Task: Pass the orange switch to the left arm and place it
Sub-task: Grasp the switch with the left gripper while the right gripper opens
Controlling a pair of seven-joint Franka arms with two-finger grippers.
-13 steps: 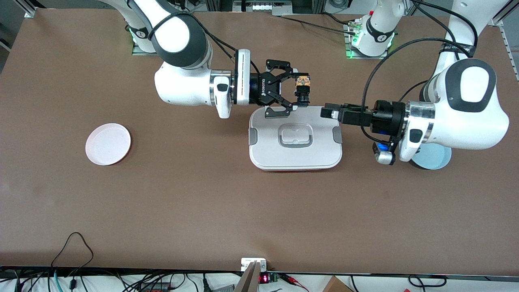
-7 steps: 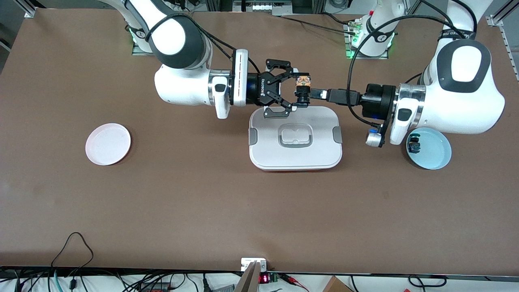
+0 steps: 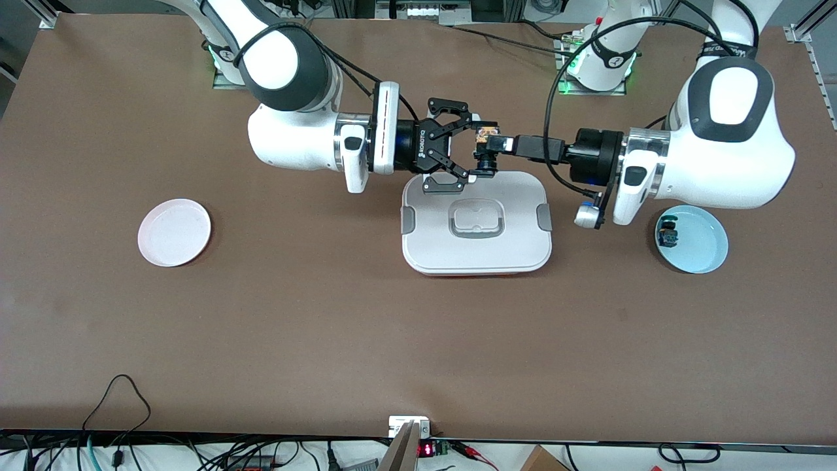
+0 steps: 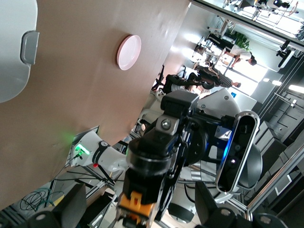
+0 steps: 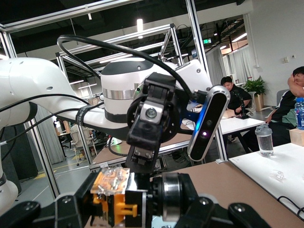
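Both pincers met above the box point(image 3: 476, 222): my right gripper point(image 3: 472, 154) clamped the orange switch point(image 3: 485, 147); my left gripper point(image 3: 498, 144) had slid against it, still open, handover near.

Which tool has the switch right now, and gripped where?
The right tool holds the orange switch by its orange body, above the box. The left tool is at the switch; it is open and does not grip yet.

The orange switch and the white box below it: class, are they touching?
Apart. In the right wrist view the orange switch sits clamped in the right gripper, with nothing beneath; the front view shows the box on the table.
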